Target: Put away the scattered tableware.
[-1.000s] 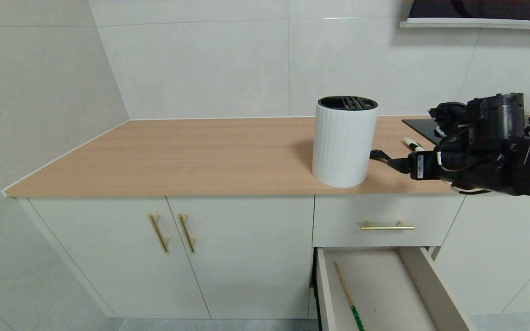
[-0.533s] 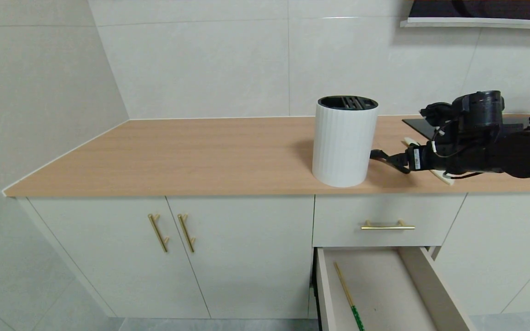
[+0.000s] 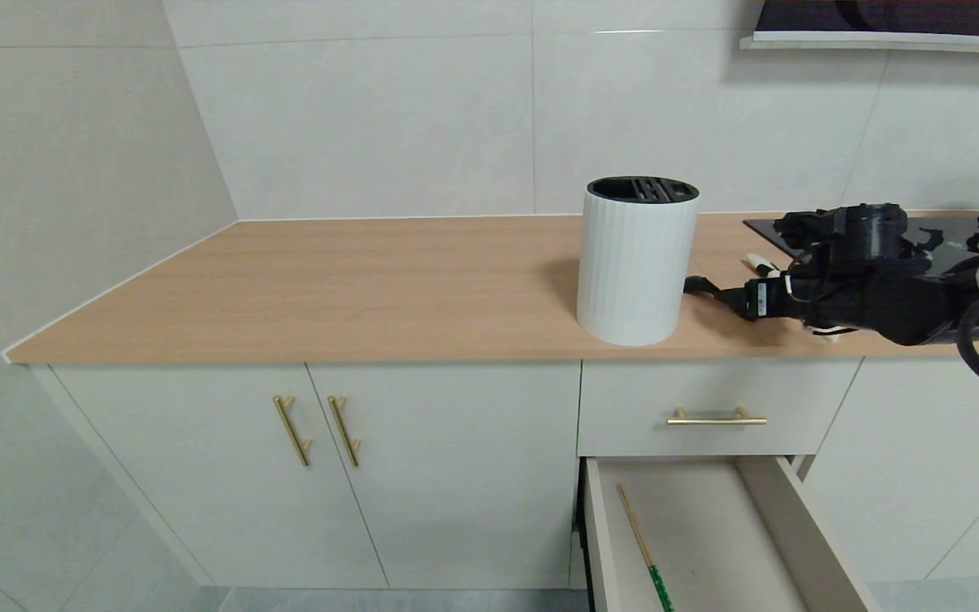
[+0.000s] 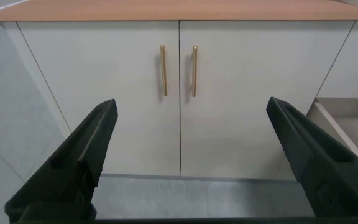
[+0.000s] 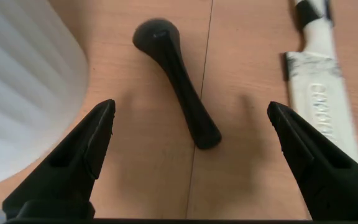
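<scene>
A black utensil [image 5: 178,81] with a rounded end lies flat on the wooden counter [image 3: 370,280], just right of a white ribbed utensil holder [image 3: 636,259]. My right gripper [image 5: 190,112] is open and hovers low over the utensil, one finger on each side, not touching it. In the head view the right gripper [image 3: 744,299] reaches in from the right, right beside the black utensil [image 3: 698,286]. A white knife [image 5: 322,87] with a black tip lies beside the utensil. My left gripper [image 4: 191,106] is open and holds nothing, low in front of the cupboard doors [image 4: 179,93].
Below the counter a drawer [image 3: 602,527] stands pulled out, with a chopstick [image 3: 642,548] with a green end inside. A shut drawer with a gold handle [image 3: 715,418] sits above it. A black cooktop [image 3: 783,234] lies at the counter's right.
My right arm has lowered toward the counter, bringing its wrist down level with the black utensil. The utensil, knife and holder have not moved.
</scene>
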Available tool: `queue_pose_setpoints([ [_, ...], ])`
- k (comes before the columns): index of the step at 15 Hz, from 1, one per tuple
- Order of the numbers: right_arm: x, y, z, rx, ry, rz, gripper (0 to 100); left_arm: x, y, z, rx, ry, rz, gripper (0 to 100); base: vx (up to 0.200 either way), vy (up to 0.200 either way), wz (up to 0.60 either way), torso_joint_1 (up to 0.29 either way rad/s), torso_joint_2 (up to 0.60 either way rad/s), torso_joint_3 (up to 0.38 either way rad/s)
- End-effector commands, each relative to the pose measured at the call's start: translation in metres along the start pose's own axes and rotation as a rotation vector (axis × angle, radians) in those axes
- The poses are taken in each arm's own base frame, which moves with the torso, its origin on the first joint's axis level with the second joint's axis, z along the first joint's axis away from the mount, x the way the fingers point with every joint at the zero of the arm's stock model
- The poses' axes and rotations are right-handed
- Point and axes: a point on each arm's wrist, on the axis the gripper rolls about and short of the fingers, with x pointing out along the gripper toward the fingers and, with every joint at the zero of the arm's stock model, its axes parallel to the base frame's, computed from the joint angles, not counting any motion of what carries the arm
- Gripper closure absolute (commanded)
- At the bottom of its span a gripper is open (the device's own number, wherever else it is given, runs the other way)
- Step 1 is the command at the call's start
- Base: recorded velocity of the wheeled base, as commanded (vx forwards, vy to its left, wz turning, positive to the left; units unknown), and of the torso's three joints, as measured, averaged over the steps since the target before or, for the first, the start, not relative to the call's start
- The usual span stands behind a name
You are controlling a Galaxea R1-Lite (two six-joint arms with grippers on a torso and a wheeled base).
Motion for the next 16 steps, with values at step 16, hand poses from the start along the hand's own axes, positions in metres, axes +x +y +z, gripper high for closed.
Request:
queue_pose_setpoints([
  [16, 0.031, 0.001, -0.019, 0.022, 0.033, -0.004, 0, 0.000, 0.000, 0.000, 0.000, 0.001, 0.001, 0, 0.000, 0.000, 0.00, 0.000, 0.00, 0.000],
])
